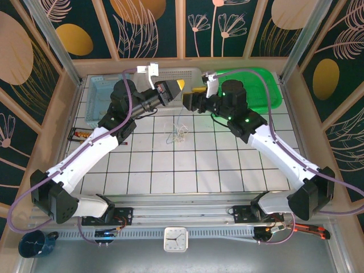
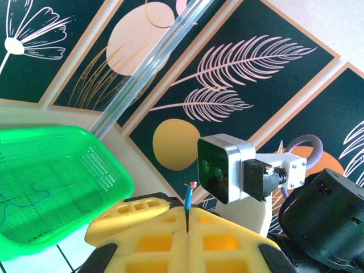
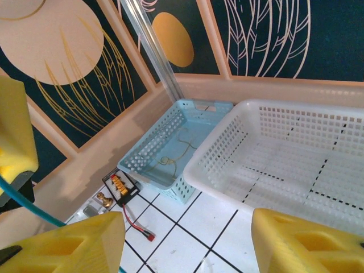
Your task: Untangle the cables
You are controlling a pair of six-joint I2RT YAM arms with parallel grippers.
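The left end effector (image 2: 187, 222) clenches a blue wire (image 2: 188, 199) above the cables (image 1: 176, 135) on the surface (image 1: 227, 165); the right end effector (image 3: 187, 244) stands released. Pulling higher may tighten the tangle

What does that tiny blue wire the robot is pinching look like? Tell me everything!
The blue wire is very thin, with a plastic-looking blue coat and a tiny bare coppery tip. Its short end stands nearly upright, pinched between the shut yellow fingers of the left gripper. In the right wrist view a blue strand, probably the same wire, curves away at the left. From above, the small tangle lies on the white tiles nearby; whether they join is too faint to tell.
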